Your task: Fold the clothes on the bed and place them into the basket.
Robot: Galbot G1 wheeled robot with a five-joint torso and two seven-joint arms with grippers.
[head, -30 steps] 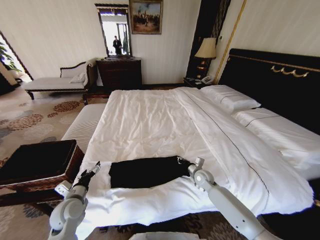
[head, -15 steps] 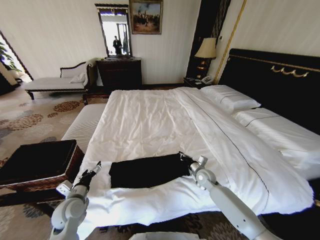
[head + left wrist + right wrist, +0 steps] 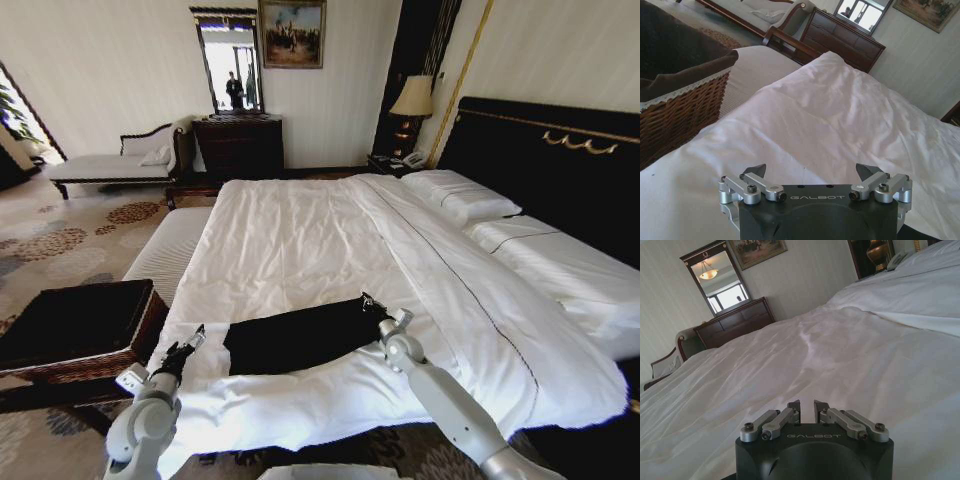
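Your right gripper [image 3: 372, 306] is empty at the edge of the shirt [image 3: 300, 336] on the bed [image 3: 300, 230]. Your left gripper [image 3: 812, 172], spread wide, reads "GALBOT".

Black shirt [image 3: 300, 338]: folded into a flat strip, lying near the foot edge of the white-sheeted bed [image 3: 300, 240]. Wicker basket [image 3: 80, 330]: dark-lined, standing beside the bed.

Daylight enters from the left; lit bedside lamp [image 3: 412, 97] adds warm glow. White sheets [image 3: 300, 240] slightly overexposed. Head view bows at edges.
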